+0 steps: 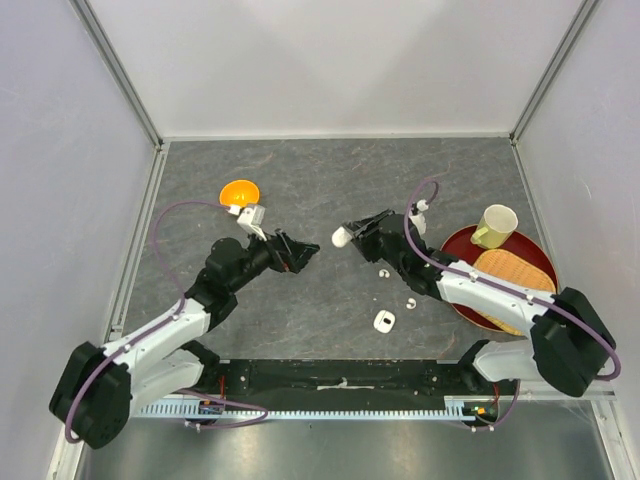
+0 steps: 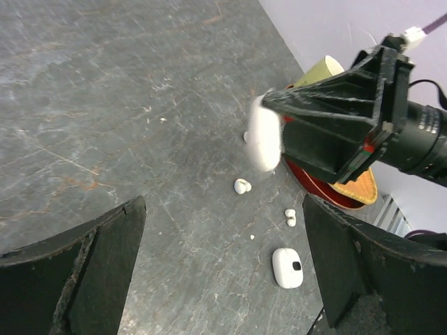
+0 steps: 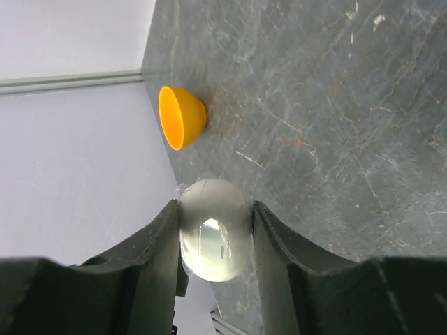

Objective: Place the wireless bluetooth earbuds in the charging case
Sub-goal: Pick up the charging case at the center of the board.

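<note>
1. Table (image 1: pixel 330 180): dark grey stone-patterned surface carrying every item below, with pale walls on three sides.
2. Orange bowl (image 1: pixel 240 192): small and round, standing at the far left of the table, just beyond the left arm's wrist.
3. Left pincer (image 1: pixel 303 250): jaws spread wide and holding nothing. It points rightward toward the middle of the table, facing the right pincer and apart from it.
4. Held charging case (image 2: pixel 265 139): white, glossy and rounded, raised off the table near its centre. Whether the lid is open cannot be told.
5. Right pincer (image 1: pixel 350 236): closed on the held charging case, one finger on each side, the case's end projecting past the fingertips toward the left pincer.
6. First earbud (image 1: pixel 384 272): tiny and white, lying loose on the table just beneath the right arm's wrist.
7. Second earbud (image 1: pixel 410 302): tiny and white, loose on the table, nearer the arm bases than the first.
8. Second charging case (image 1: pixel 384 321): small and white with a dark mark on top, lying flat near the front edge, close to both earbuds and touching neither.
9. Red plate (image 1: pixel 530 245): round, at the right side of the table, partly covered by the right arm.
10. Woven mat (image 1: pixel 515 275): tan, lying on the red plate.
11. Cream mug (image 1: pixel 495 226): standing at the plate's far edge.
</note>
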You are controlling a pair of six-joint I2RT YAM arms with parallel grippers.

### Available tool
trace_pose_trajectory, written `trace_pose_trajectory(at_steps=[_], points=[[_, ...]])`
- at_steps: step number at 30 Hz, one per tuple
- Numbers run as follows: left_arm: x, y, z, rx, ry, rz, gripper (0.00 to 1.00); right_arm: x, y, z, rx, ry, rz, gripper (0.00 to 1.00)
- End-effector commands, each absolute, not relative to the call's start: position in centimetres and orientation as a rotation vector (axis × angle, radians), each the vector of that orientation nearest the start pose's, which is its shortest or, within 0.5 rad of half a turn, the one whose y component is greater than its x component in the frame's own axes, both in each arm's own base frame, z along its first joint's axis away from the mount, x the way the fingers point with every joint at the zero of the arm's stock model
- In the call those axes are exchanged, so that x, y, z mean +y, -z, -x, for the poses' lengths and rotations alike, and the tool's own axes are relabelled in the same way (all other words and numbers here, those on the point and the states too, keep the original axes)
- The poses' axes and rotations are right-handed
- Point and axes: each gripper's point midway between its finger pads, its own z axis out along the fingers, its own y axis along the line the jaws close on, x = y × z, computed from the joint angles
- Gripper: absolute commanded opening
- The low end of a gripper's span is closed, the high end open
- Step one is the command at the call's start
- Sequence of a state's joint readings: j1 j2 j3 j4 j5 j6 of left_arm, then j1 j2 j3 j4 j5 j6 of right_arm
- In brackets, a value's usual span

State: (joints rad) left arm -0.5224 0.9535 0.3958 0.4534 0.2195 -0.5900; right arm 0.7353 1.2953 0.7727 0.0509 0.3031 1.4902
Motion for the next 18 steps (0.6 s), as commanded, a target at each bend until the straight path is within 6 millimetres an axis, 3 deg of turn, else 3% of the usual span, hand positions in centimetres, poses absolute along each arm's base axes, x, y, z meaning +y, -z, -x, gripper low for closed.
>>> trace_pose_trajectory(at_steps=[1,18], points=[[-24.4,-22.2,-27.6,1.616,1.011,-0.164,0.99,29.2,-18.9,-31.5,1.925,-1.264,-0.996,0.0],[-29.1,-21.1,-27.9,1.651,1.033,-0.201,0.79,29.2,-17.9,-29.9,1.929,-1.365,-1.028,0.0]])
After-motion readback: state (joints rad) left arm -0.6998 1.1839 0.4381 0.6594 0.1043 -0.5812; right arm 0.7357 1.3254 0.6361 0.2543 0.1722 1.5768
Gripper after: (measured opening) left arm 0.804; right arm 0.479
